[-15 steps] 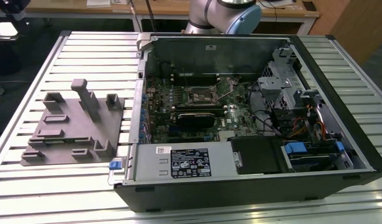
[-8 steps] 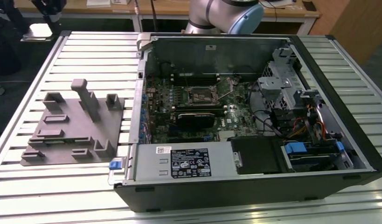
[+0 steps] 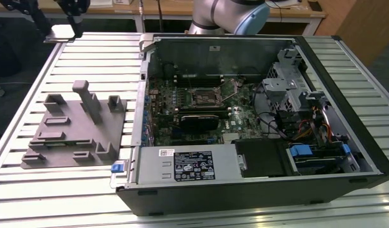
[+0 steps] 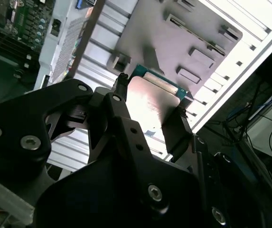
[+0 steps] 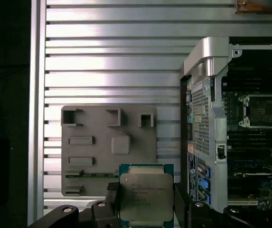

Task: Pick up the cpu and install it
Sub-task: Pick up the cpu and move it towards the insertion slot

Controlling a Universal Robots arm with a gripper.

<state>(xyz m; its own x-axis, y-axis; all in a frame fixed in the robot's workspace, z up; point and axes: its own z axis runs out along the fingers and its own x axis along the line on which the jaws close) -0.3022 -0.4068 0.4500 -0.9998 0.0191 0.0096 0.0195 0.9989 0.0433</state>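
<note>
Cpu (image 5: 146,198) is held in the gripper (image 5: 145,189), in the air over the slatted table (image 3: 99,52) and clear of it. Its pale metal top faces the first wrist view, with a green border showing round the lid. The fingers (image 5: 112,192) are closed on two opposite edges. Judgement: an edge grip leaves both flat faces free, so the contact side is not pressed and the chip can sit level. In the second wrist view the cpu (image 4: 147,95) is square between the black fingers, with no visible tilt against them. The grey tray (image 5: 126,118) lies below and just beyond the chip, apart from it; I see no other chip on it. In the exterior view the tray sits on the table at the exterior view's left of the open computer case (image 3: 213,52). The socket (image 5: 261,110) on the board inside the case shows a bare dark centre in its metal frame. Judgement: pick-up done, installing not done. Socket and cpu are well apart, with the case wall between them.
</note>
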